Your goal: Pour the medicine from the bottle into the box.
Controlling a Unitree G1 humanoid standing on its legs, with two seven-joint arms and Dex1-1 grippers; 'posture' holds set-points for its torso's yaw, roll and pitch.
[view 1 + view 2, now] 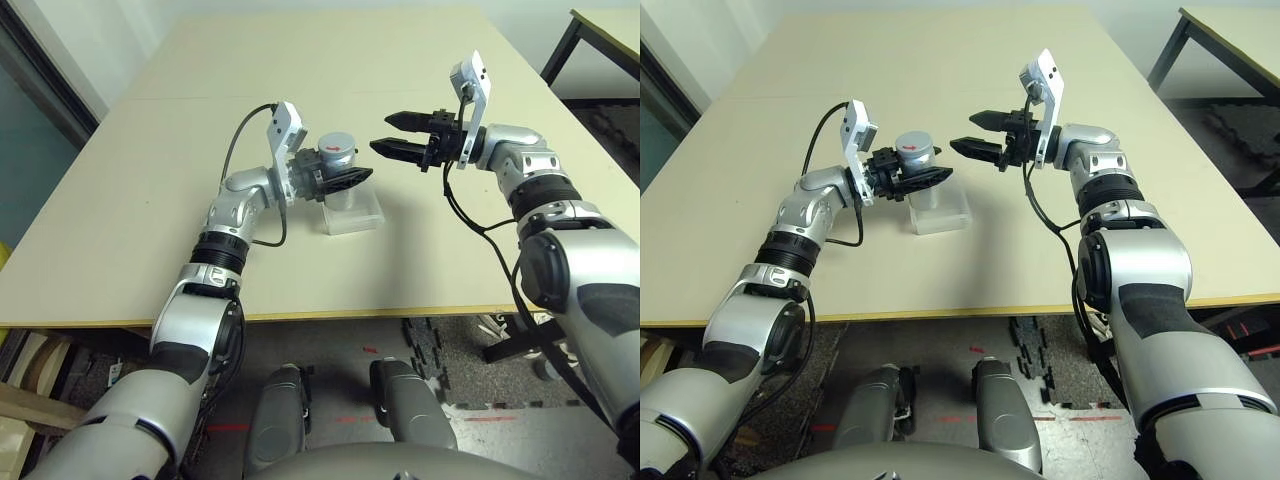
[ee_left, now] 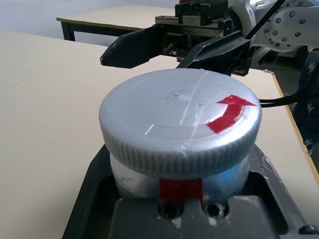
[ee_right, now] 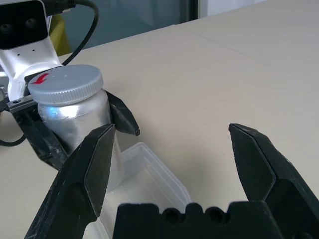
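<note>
1. Left gripper, at the centre of the head view, is clamped on the bottle, which stands upright with its cap on, over the clear box.
2. Right gripper, upper right of centre, has its 2 fingers spread wide and holds nothing.
3. It sits just right of the cap and is the nearer free hand, likely the 1 to unscrew it.

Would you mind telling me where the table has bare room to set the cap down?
The table is bare on the left hand's outer side, beyond the bottle, and along the near edge. It is crowded at the middle: bottle over the box, right hand close by.
</note>
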